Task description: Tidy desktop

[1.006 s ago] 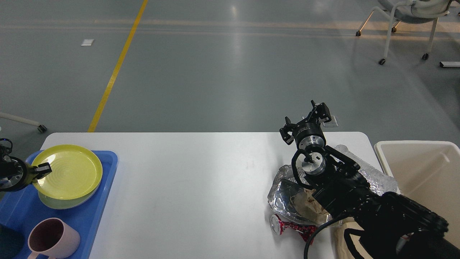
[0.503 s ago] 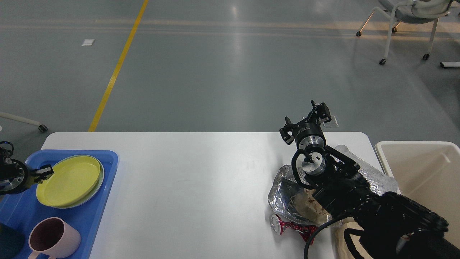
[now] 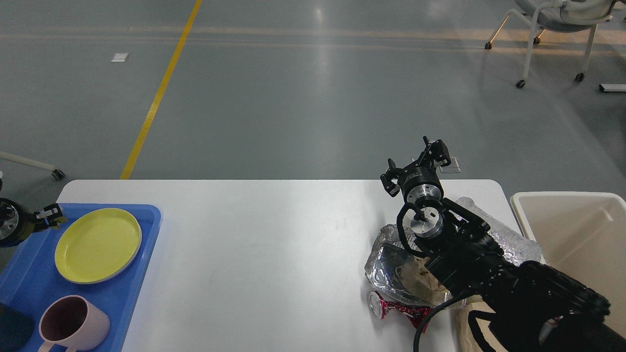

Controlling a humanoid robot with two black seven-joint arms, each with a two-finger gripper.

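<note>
The white desktop [image 3: 274, 254] fills the lower half of the head view. My left gripper [image 3: 50, 216] hovers at the far left edge of the blue tray [image 3: 142, 230]. It looks open and empty, just left of a yellow plate [image 3: 98, 244] that lies flat in the tray on a paler plate. My right gripper [image 3: 415, 166] is open and empty, its fingers spread wide above the desktop's far right edge. Below that arm lie crumpled silver foil [image 3: 386, 264], brown paper [image 3: 415, 281] and a crushed red can [image 3: 391, 309].
A pink mug [image 3: 73, 323] stands in the tray's near part, with a dark object [image 3: 12, 330] at its left. A cream bin [image 3: 572, 230] stands off the desktop's right end. More foil [image 3: 513, 242] lies by the bin. A chair [image 3: 552, 29] stands far back right.
My left gripper lowered the yellow plate flat onto the paler plate in the tray, let it go and rose a little. The right arm has not moved.
</note>
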